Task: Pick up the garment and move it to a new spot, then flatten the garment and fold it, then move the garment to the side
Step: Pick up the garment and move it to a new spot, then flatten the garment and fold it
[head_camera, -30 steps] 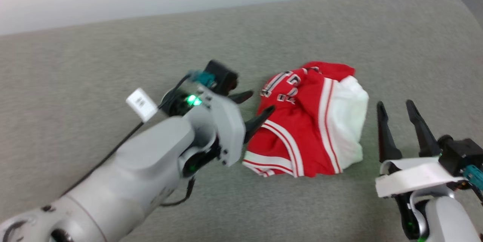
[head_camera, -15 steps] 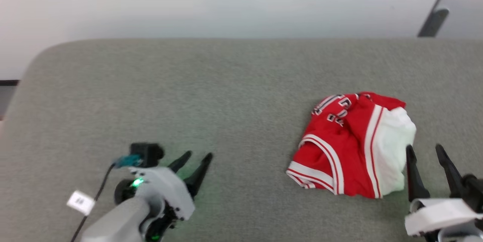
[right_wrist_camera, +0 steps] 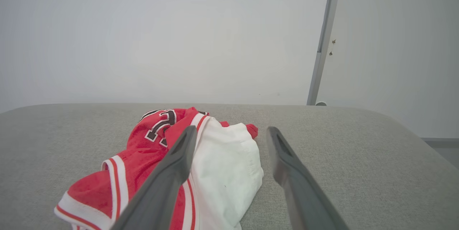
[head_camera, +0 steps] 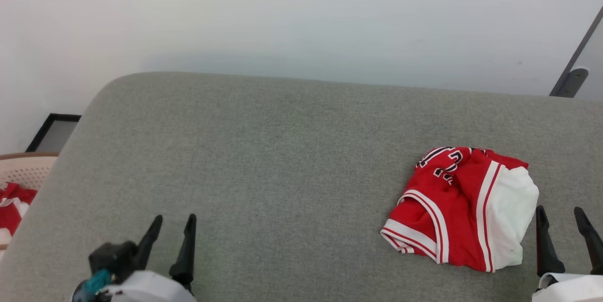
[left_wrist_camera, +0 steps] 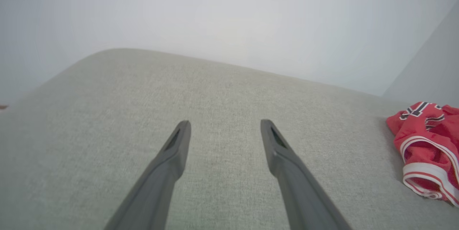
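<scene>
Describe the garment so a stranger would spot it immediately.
On the grey cushion, look right, beside the right gripper. The garment is a crumpled red jersey with black lettering and a white panel; the other red cloth lies off the cushion, in a basket.

The left gripper (head_camera: 175,217) sits at the near left, its two dark fingers parted and pointing toward the far side; the right gripper (head_camera: 558,208) sits at the near right, fingers spread alike, also pointing far; pale wrist housings show behind both.
</scene>
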Robot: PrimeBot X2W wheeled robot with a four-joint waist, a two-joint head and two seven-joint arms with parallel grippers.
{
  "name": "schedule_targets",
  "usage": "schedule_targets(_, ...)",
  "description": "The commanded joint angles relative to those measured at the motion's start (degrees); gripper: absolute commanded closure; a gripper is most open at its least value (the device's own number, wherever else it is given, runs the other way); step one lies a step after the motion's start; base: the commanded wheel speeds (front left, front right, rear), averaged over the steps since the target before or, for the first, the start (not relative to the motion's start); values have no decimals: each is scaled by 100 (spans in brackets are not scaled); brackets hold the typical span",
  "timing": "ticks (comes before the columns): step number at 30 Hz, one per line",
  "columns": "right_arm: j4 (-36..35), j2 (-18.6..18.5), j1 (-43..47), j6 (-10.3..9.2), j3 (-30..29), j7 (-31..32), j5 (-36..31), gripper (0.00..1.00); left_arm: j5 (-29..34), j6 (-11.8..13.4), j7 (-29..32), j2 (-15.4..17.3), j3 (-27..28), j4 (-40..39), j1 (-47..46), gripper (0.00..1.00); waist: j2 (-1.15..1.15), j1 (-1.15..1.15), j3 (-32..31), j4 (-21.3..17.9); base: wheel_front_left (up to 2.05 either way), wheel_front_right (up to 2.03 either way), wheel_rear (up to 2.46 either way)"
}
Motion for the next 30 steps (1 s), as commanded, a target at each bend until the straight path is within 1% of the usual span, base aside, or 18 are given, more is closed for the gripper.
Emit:
schedule_targets(1, -46, -6, -6, -8, -26, -3, 36, 0, 403, 9, 1, -123, 272, -277, 235, 0, 0, 0, -10, -30, 0, 0, 0)
schedule_targets(3, -106, -17, -93, -8, -40, -2, 28, 0, 858, -77, 1, -291, 628, -612, 471, 0, 0, 0, -4, -80, 0, 0, 0)
schedule_targets(5, -157, -28, -147, -8, -26, -3, 27, 0, 1278, -158, 1, -418, 864, -864, 626, 0, 0, 0, -5, -116, 0, 0, 0)
schedule_targets(7, -200, -11, -185, -8, 19, -2, 67, 0, 1677, -247, 1, -500, 996, -1001, 747, 0, 0, 0, -8, -146, 0, 0, 0)
schedule_targets(9, -236, 1, -190, -8, 77, -2, 90, 0, 1948, -326, 0, -600, 1100, -1076, 810, 0, 0, 0, -1, -175, 0, 0, 0)
schedule_targets(10, -236, 1, -190, -8, 77, -2, 90, 0, 1948, -326, 0, -600, 1100, -1076, 810, 0, 0, 0, -1, -175, 0, 0, 0)
schedule_targets(11, -240, -3, -177, -8, 120, -2, 98, 0, 2011, -394, 0, -667, 1151, -1093, 838, 0, 0, 0, 3, -189, 0, 0, 0)
schedule_targets(16, -184, -30, -100, -8, 177, -2, 149, 0, 2343, -561, 0, -911, 1377, -1065, 937, 0, 0, 0, 33, -212, 0, 0, 0)
schedule_targets(24, -152, -64, -118, -8, 227, -3, 111, 0, 2558, -761, 0, -1178, 1635, -1120, 998, 0, 0, 0, 36, -184, 0, 0, 0)
schedule_targets(28, -26, -175, -225, -8, 336, 13, 86, 0, 2594, -800, 0, -1288, 1734, -1166, 1010, 0, 0, 0, 65, -167, 0, 0, 0)
schedule_targets(30, 13, -307, -298, -8, 439, 79, 58, 0, 2629, -812, 0, -1344, 1746, -1199, 1004, 0, 0, 0, 109, -158, 0, 0, 0)
